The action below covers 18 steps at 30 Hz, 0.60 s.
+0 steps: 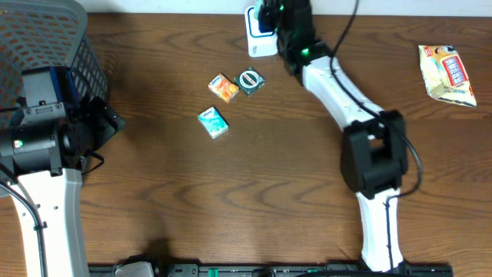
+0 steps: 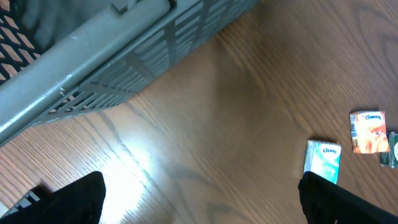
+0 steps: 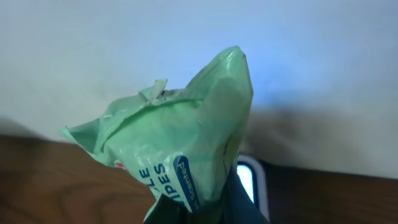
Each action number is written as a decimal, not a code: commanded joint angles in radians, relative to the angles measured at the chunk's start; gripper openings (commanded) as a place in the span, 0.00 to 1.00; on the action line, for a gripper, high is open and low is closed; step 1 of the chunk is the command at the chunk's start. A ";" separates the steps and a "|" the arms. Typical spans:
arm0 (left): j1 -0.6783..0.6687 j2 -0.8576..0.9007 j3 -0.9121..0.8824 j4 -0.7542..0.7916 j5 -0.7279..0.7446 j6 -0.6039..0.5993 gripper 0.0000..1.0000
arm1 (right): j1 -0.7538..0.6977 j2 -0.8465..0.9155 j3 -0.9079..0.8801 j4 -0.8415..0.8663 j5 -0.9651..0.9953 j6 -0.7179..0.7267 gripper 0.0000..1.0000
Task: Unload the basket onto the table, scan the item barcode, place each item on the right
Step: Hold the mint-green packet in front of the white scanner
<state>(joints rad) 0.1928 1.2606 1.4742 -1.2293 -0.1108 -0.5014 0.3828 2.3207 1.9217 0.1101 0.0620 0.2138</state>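
The right jaws held the green wipes pack (image 3: 186, 124) tight, close over the scanner (image 1: 259, 38) at the desk's far edge (the left jaws gaped wide, far off).

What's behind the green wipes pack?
A pale wall and one glowing corner of the white scanner. The wipes pack covers the rest of it.

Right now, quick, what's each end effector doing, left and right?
Left end effector: open, holding nothing.
Right end effector: closed on the pale green plastic wipes packet.
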 commanded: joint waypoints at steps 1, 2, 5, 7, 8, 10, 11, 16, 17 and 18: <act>0.003 0.000 0.002 -0.001 -0.003 -0.009 0.98 | 0.014 0.057 0.014 0.038 0.036 -0.062 0.01; 0.003 0.000 0.002 -0.001 -0.003 -0.009 0.98 | 0.014 0.066 0.014 0.046 0.046 -0.062 0.01; 0.003 0.000 0.002 -0.001 -0.003 -0.009 0.98 | 0.013 0.079 0.014 0.051 0.052 -0.063 0.01; 0.003 0.000 0.002 -0.001 -0.003 -0.009 0.98 | 0.011 0.079 0.014 0.051 0.052 -0.063 0.01; 0.003 0.000 0.002 -0.001 -0.003 -0.009 0.98 | 0.011 0.079 0.014 0.051 0.052 -0.065 0.01; 0.003 0.000 0.002 -0.001 -0.003 -0.009 0.98 | 0.010 0.079 0.014 0.051 0.052 -0.081 0.01; 0.003 0.000 0.002 -0.001 -0.003 -0.009 0.98 | 0.010 0.079 0.014 0.051 0.053 -0.088 0.01; 0.003 0.000 0.002 -0.001 -0.003 -0.009 0.97 | -0.009 0.057 0.014 0.002 0.089 -0.089 0.01; 0.003 0.000 0.002 -0.001 -0.003 -0.009 0.98 | -0.014 0.045 0.014 -0.026 0.110 -0.089 0.01; 0.003 0.000 0.002 -0.001 -0.003 -0.009 0.97 | -0.021 0.034 0.014 -0.056 0.138 -0.089 0.01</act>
<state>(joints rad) 0.1928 1.2606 1.4742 -1.2293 -0.1104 -0.5011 0.3862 2.4130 1.9221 0.0849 0.1280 0.1436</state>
